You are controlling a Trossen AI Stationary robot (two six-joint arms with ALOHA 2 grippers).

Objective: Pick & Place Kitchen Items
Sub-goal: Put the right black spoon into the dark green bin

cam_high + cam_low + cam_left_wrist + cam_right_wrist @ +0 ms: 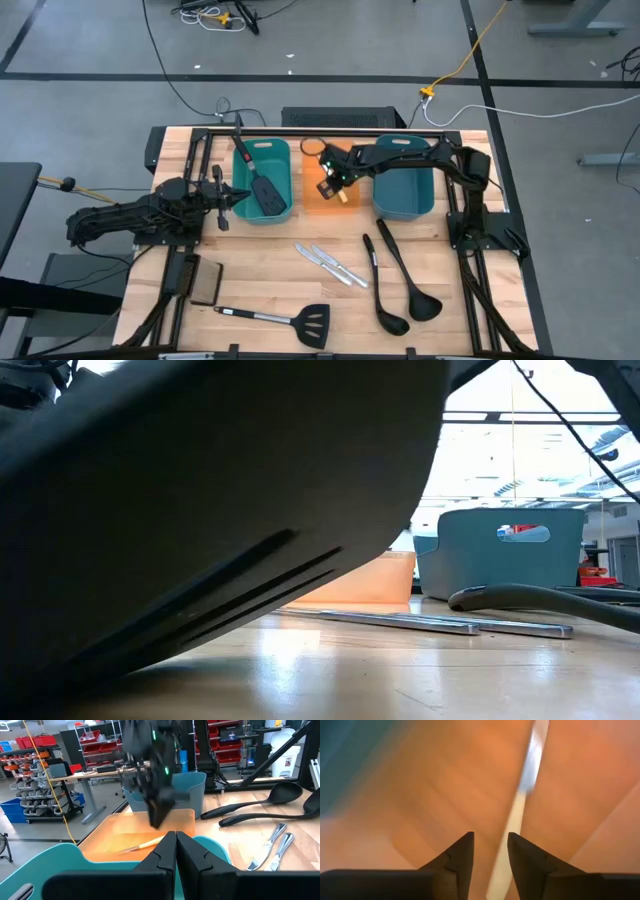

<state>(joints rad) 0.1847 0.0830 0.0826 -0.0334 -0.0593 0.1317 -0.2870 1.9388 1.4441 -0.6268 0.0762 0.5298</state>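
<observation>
My right gripper (330,180) hangs open over the orange bin (318,205), fingers pointing down (490,847). A cream-handled knife (145,844) lies on the bin's floor below it and also shows in the right wrist view (520,810). My left gripper (232,197) is shut and empty (176,845) at the left rim of the teal bin (285,160), where a black slotted spatula (265,190) lies. Two silver knives (330,262), two black ladles (395,285) and a second spatula (290,320) lie on the table.
A blue-green bin (405,205) stands right of the orange one. A tan-grey block with a black frame stands at the front left. In the low view a big dark shape (200,510) blocks the left; the knives (420,622) and a ladle (520,598) show beyond it.
</observation>
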